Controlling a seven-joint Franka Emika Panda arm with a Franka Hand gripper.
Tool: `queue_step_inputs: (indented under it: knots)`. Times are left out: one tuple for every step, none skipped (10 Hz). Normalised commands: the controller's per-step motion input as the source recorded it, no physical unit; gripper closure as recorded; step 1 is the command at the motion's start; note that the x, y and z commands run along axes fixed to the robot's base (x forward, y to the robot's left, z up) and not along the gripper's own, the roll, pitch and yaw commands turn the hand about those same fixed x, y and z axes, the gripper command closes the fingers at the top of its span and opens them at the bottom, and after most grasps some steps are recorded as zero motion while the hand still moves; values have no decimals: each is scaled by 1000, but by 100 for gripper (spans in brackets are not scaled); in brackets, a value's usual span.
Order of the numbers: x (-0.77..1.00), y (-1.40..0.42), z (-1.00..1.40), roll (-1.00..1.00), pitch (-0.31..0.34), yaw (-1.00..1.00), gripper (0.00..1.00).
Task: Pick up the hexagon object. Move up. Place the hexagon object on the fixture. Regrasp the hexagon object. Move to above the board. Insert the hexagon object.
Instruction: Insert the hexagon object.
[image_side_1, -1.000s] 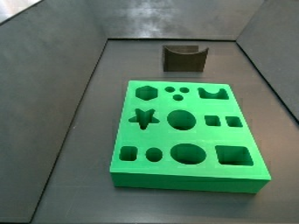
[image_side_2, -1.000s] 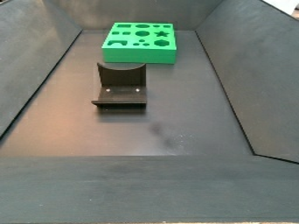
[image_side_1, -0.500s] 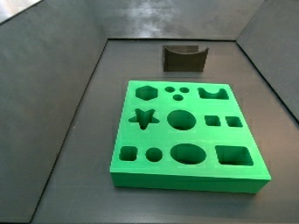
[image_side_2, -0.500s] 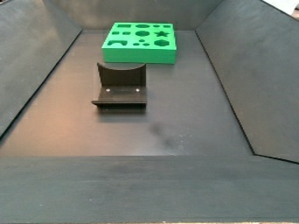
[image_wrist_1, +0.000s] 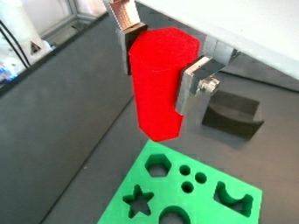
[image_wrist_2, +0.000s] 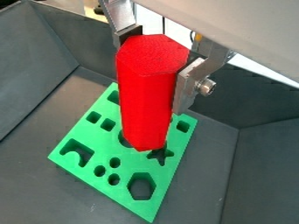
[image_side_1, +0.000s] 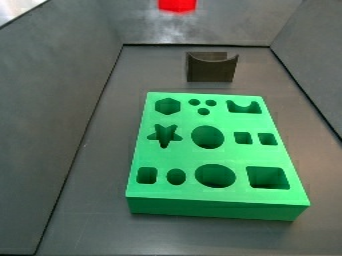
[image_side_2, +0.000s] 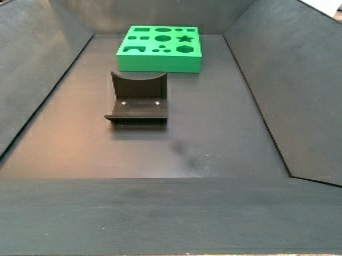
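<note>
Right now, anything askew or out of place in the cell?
Nothing stands out. The gripper holds the hexagon object upright, high above the board. The fixture stands on the floor, apart from the board.

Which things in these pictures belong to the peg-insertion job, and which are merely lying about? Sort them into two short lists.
Belongs to the job:
- hexagon object, clamped in the pincer, high above the floor
- fixture, unoccupied
- board, holes unfilled

Just lying about:
- nothing else visible; only the dark floor
</note>
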Motion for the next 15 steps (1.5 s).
queue_step_inputs:
  knots:
    - [0, 74, -566, -273, -143, -111, 100]
    - [0, 46, -549, -277, -154, -120, 100]
    - [0, 71, -580, -266, -144, -94, 100]
    - [0, 51, -620, -243, -143, -91, 100]
    - [0, 0, -560, -94, -94, -14, 100]
    - [0, 0, -183, 0, 0, 0, 100]
    - [0, -6, -49, 0, -24, 0, 100]
    - [-14, 0, -517, 0, -94, 0, 100]
    - [-3, 0, -711, 0, -139, 0, 100]
    - [0, 11, -640, 0, -124, 0, 100]
    - [0, 3, -606, 0, -124, 0, 100]
    - [0, 6, -514, 7, -84, 0, 100]
    - [-54, 83, -486, 27, -60, -9, 100]
    - [-29, 169, -411, 14, -20, -31, 100]
    - [0, 160, -377, 31, 0, -29, 100]
